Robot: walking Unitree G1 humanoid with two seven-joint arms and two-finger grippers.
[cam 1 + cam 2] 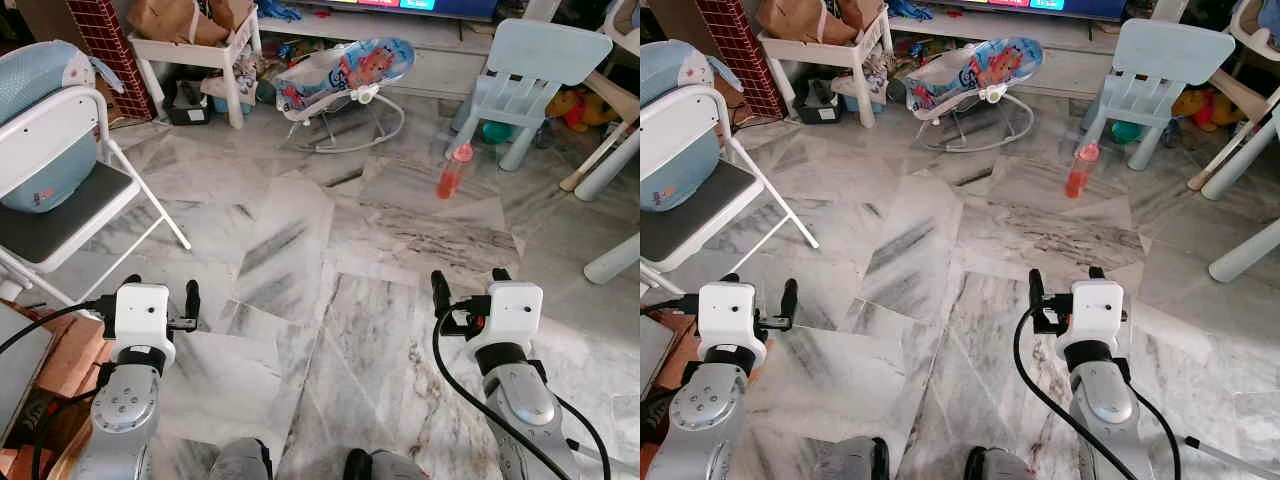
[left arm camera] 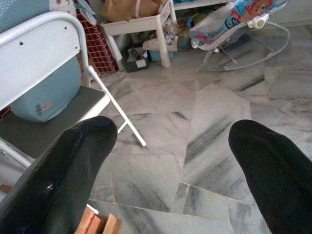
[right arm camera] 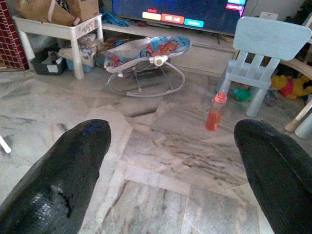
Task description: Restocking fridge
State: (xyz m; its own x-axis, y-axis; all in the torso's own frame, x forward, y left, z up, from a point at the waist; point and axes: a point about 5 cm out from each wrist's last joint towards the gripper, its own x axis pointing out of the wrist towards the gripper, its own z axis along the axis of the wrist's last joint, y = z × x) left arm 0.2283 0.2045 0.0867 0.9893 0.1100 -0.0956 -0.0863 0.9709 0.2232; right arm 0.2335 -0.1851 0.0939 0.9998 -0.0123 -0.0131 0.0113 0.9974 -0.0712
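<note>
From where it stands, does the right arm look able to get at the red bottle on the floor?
Probably not yet. The red bottle stands upright near the blue chair, well ahead of the right gripper, whose jaws are open. Bare floor lies between, so nothing blocks the approach.

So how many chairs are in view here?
2. A white folding chair stands at the robot's left with a blue cushion-like item on its seat; a small light-blue child's chair stands ahead to the right, behind the red bottle. Others may be out of frame.
</note>
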